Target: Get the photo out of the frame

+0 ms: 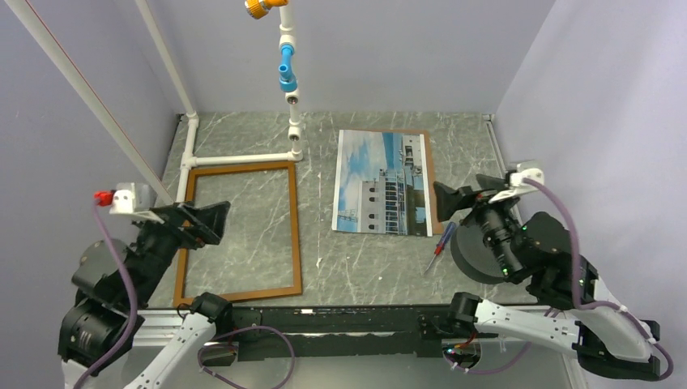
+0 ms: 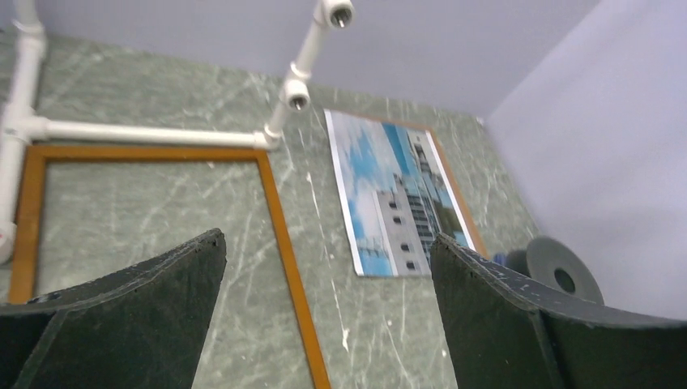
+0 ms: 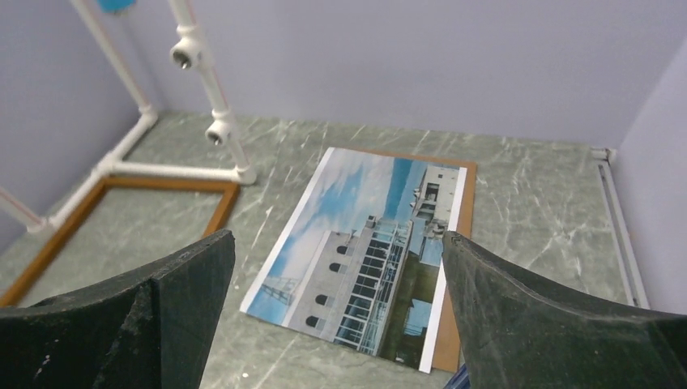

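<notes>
The photo [image 1: 382,181] of a white building against blue sky lies flat on the table right of centre, on a brown backing board [image 1: 429,174] that shows along its right edge. It also shows in the left wrist view, photo [image 2: 397,194], and the right wrist view, photo [image 3: 364,243]. The reddish-brown frame [image 1: 296,219] lies on the left with bare tabletop inside it; frame [image 2: 283,227]. My left gripper [image 1: 212,223] hangs open above the frame's left half. My right gripper [image 1: 455,203] stands open just right of the photo, with nothing between its jaws.
A white pipe structure [image 1: 243,159] runs along the frame's far and left sides, with an upright riser [image 1: 290,89] carrying a blue and an orange fitting. A screwdriver with a red and blue handle [image 1: 441,240] and a grey disc [image 1: 474,251] lie beside my right arm.
</notes>
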Tool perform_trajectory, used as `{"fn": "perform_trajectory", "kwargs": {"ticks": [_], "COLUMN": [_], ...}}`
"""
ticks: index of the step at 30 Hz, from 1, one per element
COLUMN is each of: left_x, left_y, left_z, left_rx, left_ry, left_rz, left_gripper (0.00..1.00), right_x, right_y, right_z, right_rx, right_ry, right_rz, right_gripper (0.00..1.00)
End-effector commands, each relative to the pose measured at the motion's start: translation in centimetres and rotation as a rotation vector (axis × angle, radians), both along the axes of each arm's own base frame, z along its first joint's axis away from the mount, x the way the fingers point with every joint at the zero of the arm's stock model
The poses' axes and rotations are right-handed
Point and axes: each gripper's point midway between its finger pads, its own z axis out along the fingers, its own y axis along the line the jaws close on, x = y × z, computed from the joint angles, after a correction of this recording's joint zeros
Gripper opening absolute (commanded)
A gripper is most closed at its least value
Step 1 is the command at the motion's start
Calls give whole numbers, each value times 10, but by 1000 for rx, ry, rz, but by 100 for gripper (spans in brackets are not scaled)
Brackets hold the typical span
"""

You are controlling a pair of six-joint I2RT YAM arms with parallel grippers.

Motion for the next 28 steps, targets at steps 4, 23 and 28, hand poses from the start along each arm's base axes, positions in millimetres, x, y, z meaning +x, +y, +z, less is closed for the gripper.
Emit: {"fn": "perform_trajectory", "kwargs": {"ticks": [4,23,28], "left_x": [-19,-29,-26], "left_y": [48,73,72], "left_z": [41,63,62], "left_rx": [14,43,52], "left_ry": [-197,-300,-290], "left_rz": [194,303,304], "left_gripper": [99,99,99], "right_x": [-7,-24,-19], "right_y": [-46,-76,-78], "right_z": [15,43,36], "right_rx": [117,298,265], "right_ry": [24,-103,-76], "right_rz": [-145,-103,-159], "right_gripper": [100,100,100]}}
